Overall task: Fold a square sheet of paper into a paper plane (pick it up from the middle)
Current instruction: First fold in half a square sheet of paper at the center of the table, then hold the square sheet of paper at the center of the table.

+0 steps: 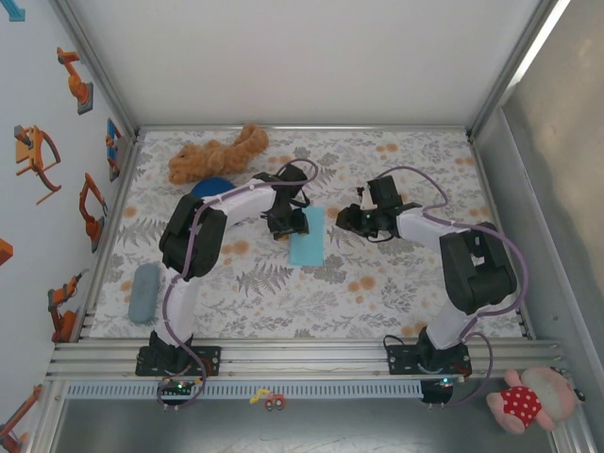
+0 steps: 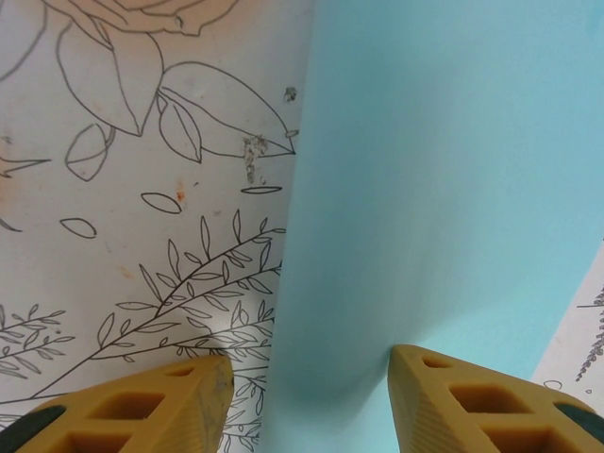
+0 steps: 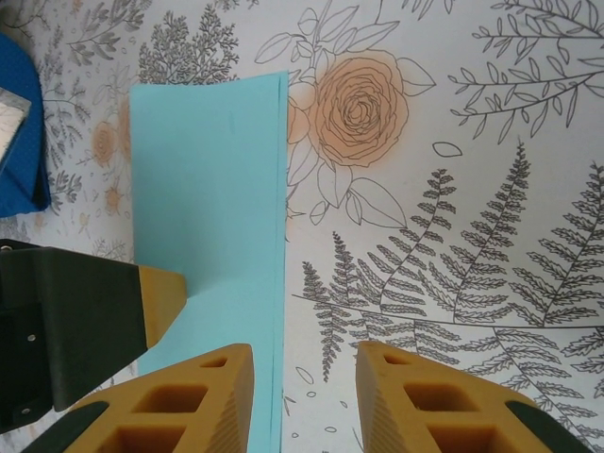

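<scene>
The light cyan-blue sheet of paper [image 1: 309, 238] lies flat on the flowered tablecloth, folded into a narrow rectangle with two layers showing along its long edge [image 3: 281, 245]. My left gripper [image 1: 288, 225] is open and straddles the sheet's left edge [image 2: 311, 401]. One of its fingertips [image 2: 420, 373] presses on the paper and the other [image 2: 203, 382] rests on the cloth. My right gripper [image 1: 355, 221] is open just right of the sheet. Its jaws stand over the paper's right edge [image 3: 304, 377] with nothing clamped. The left gripper's fingertip [image 3: 162, 300] also touches the paper in the right wrist view.
A brown plush toy [image 1: 218, 151] and a dark blue dome-shaped object [image 1: 213, 187] sit behind the left gripper. A grey-blue case [image 1: 143, 292] lies at the left edge. Frame walls close in the table. A pink plush [image 1: 528, 398] lies outside, near right.
</scene>
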You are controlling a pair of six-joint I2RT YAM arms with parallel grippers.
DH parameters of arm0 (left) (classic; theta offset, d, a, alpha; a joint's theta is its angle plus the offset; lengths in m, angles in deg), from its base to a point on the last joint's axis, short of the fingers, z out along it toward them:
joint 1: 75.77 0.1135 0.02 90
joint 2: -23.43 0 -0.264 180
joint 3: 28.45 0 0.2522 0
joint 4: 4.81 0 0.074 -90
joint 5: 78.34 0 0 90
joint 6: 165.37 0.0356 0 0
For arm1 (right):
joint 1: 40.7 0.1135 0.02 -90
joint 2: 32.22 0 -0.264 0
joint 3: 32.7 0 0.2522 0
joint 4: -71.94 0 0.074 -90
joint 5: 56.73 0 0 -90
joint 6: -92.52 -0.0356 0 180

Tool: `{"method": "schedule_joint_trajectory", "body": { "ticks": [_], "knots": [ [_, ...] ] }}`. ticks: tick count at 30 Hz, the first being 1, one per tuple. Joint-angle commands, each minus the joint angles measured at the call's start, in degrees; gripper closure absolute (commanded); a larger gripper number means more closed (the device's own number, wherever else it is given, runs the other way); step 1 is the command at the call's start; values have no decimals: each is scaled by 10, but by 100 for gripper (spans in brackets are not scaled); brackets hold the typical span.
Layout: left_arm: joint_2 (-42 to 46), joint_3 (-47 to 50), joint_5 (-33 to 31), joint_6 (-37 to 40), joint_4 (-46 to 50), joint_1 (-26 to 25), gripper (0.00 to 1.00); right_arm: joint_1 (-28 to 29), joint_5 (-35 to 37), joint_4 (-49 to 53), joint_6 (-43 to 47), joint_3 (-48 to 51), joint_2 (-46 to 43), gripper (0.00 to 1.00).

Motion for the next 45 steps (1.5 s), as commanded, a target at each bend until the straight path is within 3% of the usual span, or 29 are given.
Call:
{"method": "schedule_joint_trajectory", "body": {
  "ticks": [1,25,38,45],
  "knots": [
    [-108,32,-13,3,11,-11,49,1,1,5,11,-15,13,66],
    [-139,7,1,16,25,-12,46,3,-49,-23,4,-18,40,67],
    [-144,6,0,18,27,-12,46,48,-110,-53,-19,-63,111,86],
    [-144,7,0,19,27,-12,46,59,-121,-62,-35,-81,149,90]
  ]
}}
